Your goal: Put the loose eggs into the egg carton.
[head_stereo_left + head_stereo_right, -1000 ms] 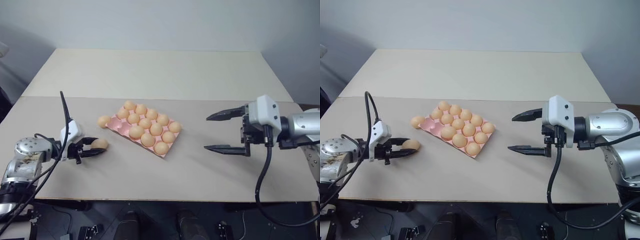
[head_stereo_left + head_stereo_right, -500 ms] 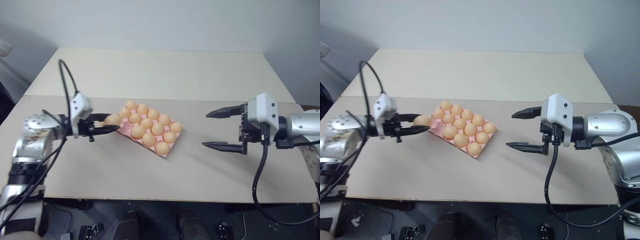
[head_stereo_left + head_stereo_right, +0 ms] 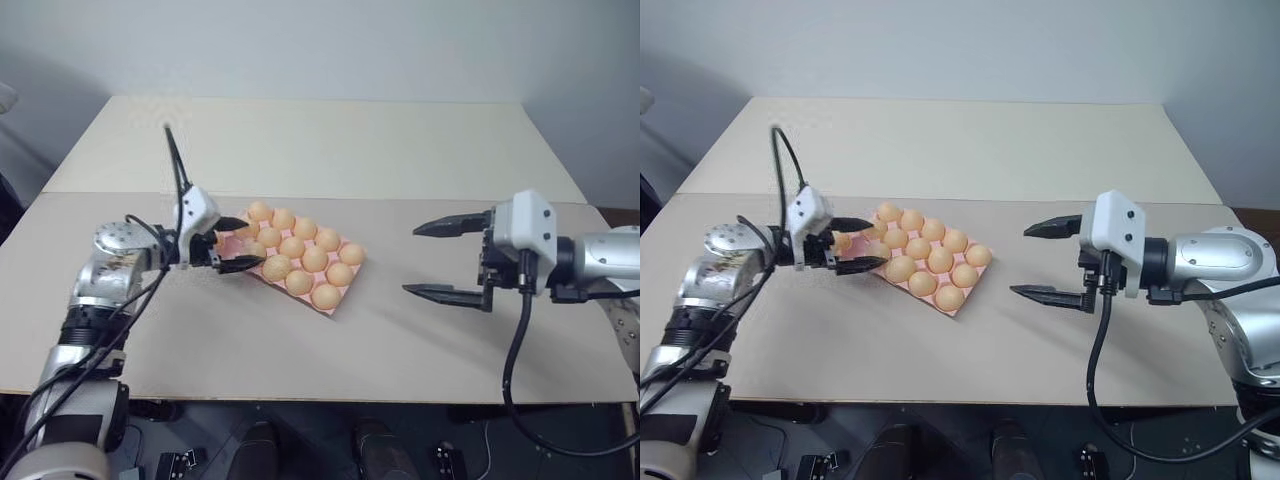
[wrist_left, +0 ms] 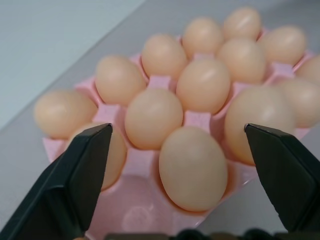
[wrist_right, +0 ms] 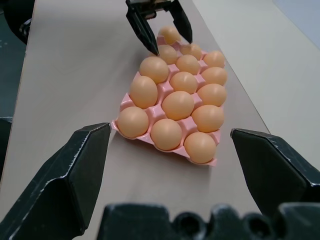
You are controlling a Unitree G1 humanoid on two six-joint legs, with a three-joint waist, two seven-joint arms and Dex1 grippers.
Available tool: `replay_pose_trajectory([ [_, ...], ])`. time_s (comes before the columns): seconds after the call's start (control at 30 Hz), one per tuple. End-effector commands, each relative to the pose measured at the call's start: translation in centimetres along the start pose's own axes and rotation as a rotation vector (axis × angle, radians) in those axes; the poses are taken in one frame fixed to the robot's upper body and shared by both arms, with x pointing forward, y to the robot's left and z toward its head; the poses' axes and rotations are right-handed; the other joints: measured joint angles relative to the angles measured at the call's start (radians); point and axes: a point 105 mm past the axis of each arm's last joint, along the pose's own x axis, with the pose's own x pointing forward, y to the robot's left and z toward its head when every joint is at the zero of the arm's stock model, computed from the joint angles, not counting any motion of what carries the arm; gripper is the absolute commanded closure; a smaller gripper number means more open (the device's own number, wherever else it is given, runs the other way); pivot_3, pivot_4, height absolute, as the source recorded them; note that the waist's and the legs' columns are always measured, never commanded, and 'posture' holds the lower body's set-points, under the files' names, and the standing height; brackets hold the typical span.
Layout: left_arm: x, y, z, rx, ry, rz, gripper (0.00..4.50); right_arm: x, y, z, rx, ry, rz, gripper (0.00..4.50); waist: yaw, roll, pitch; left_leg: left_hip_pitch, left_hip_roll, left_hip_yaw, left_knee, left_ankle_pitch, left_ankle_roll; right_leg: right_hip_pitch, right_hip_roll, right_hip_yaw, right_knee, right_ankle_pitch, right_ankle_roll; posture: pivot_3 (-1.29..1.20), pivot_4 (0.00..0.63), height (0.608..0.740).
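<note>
The pink egg carton [image 3: 350,276] lies mid-table, nearly full of tan eggs. My left gripper [image 3: 252,243] is open at the carton's left end, its fingers spread over the nearest cups. One egg [image 4: 192,167] sits in the near row's second cup, just ahead of them. The corner cup [image 4: 131,216] beside it is empty. A loose egg [image 3: 843,240] lies by the carton's left corner, low between those fingers. My right gripper [image 3: 410,261] hangs open and empty, well right of the carton, pointing at it.
The pale table [image 3: 330,150] is made of two boards with a seam behind the carton. Its front edge [image 3: 300,395] runs close below both arms. A black cable [image 3: 175,155] loops up above my left wrist.
My left gripper carried an egg from the table's left side up and right to the carton, then opened. That egg now sits in a near-row cup. The right gripper kept still.
</note>
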Motion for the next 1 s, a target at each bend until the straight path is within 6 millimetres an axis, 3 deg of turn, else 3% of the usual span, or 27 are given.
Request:
replay_pose_trajectory([
  [0.03, -1.9, 0.1, 2.1, 0.038, -0.059, 0.014, 0.05, -0.6, 0.0, 1.0, -0.036, -0.017, -0.019, 0.00, 0.000, 0.000, 0.000, 0.000, 0.000, 0.000, 0.000, 0.000, 0.000, 0.000, 0.000, 0.000, 0.000, 0.000, 0.000, 0.00, 0.150, 0.740],
  [0.2, -6.8, -0.4, 3.1, 0.042, -0.096, 0.059, 0.05, -0.3, -0.3, 1.0, -0.037, -0.029, -0.004, 0.00, -0.003, 0.000, 0.000, 0.000, 0.000, 0.000, 0.001, 0.000, 0.000, 0.000, 0.000, 0.000, 0.000, 0.000, 0.000, 0.00, 0.150, 0.740],
  [0.37, -12.0, -2.8, 2.8, 0.011, -0.097, 0.067, 0.05, 0.0, -0.5, 0.7, -0.036, -0.029, 0.013, 0.00, -0.007, 0.001, 0.000, 0.000, 0.001, 0.000, 0.000, 0.000, 0.001, 0.000, 0.000, 0.000, 0.000, 0.000, 0.000, 0.00, 0.150, 0.740],
  [0.53, -16.9, -6.8, 0.8, -0.104, -0.066, 0.115, 0.05, 0.4, -0.6, 0.2, -0.026, -0.038, 0.029, 0.00, -0.010, 0.002, 0.001, 0.001, 0.001, 0.002, 0.000, -0.001, 0.001, 0.000, 0.000, 0.001, 0.000, 0.000, 0.001, 0.00, 0.150, 0.740],
  [0.7, -18.5, -9.4, 0.0, -0.157, -0.063, 0.215, 0.05, 0.3, -0.3, -0.3, -0.008, -0.032, 0.034, 0.00, 0.007, 0.001, 0.001, 0.002, 0.001, 0.002, 0.000, -0.001, 0.001, 0.002, -0.001, 0.000, -0.001, 0.000, 0.001, 0.00, 0.150, 0.740],
  [1.0, -17.4, -9.1, 0.4, -0.147, -0.103, 0.280, 0.05, 0.2, -0.4, -0.4, 0.004, -0.027, 0.024, 0.00, 0.004, 0.001, 0.000, 0.002, 0.001, 0.002, 0.000, -0.001, 0.001, 0.002, -0.001, 0.000, -0.001, 0.000, 0.001, 0.00, 0.150, 0.740],
])
